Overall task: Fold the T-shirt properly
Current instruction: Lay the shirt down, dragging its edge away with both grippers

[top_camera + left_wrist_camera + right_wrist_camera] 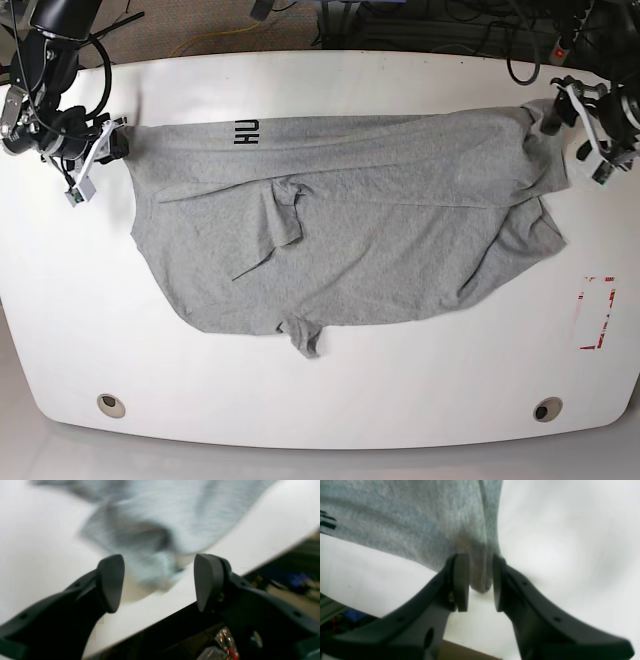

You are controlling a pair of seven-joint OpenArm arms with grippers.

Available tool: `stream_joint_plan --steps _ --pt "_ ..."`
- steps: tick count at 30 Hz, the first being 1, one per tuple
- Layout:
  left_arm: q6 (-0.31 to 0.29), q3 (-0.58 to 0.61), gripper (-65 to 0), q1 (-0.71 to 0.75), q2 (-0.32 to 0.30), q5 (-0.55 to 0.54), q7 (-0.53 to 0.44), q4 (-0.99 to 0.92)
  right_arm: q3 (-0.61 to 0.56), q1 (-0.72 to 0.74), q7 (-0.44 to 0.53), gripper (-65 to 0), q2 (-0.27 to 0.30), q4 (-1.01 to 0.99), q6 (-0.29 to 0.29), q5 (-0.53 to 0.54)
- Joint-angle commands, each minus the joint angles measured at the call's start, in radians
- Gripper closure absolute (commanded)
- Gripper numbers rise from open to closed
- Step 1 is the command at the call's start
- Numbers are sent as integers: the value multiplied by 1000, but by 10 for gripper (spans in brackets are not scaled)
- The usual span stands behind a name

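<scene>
Release of the far corners, judged as the step in hand. T-shirt (380,220) lies spread across the middle of the white tabletop (320,400), black lettering (246,131) at the far edge, one flap (285,215) doubled over on the body, another small flap (303,338) poking out at the near edge.

Left gripper (159,580): jaws wide apart, nothing pinched. Blurred grey cloth sits just beyond the pads, at the corner near the tabletop edge.

Right gripper (481,580): jaws a little apart, flanking the corner of the cloth. Cannot tell whether the pads press it or merely stand beside it.

To do it well:
- Open the right jaws fully before any lift, so the corner drops flat and is not dragged.
- Pull both grippers straight up and away from the cloth, not sideways, or the far edge gets pulled out of line.
- Check that both far corners lie flat on the tabletop, not hanging off the edge.
- Expect soft jersey to cling and bunch. Go slowly.
- Smooth the doubled-over flap before the next fold, likely, or the crease gets locked in.

Counts:
- T-shirt: one.
- Grippers: two, one at each far corner.
- Round holes (112,405) in the tabletop near the front edge: two.
- Red-marked patch (596,312) on the tabletop: one.
</scene>
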Motion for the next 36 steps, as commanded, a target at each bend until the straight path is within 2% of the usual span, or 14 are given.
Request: stream_joint_plan --steps 1,5,9,14,16,20,26,29,36 --pt "-1 -50 -407 -14 12 -58 -12 10 10 10 15 -166 23 44 -1 14" --pt "-1 -129 -406 -43 57 -46 -20 7 10 13 12 -166 17 47 -1 36" --pt "-1 -173 -406 -65 124 21 -17 9 10 15 7 -182 -3 44 -1 108" --pt "-1 -188 -406 -20 213 92 -18 10 10 -19 12 -387 -7 44 -1 179" --pt "-1 -195 -406 -5 244 137 -20 9 10 -23 12 -438 -7 47 -1 175" --pt "-1 -188 -406 -2 313 256 -35 9 39 -53 19 -444 -7 44 -1 172" --pt "-1 -170 -404 -2 408 431 -193 9 82 -83 45 -444 -29 44 -1 145" --pt "-1 -121 -404 -2 416 494 -235 9 83 -79 50 -444 -38 42 -1 74" --pt "-1 -78 -403 -19 422 555 -241 1 83 -56 52 -444 -112 42 -1 -62"
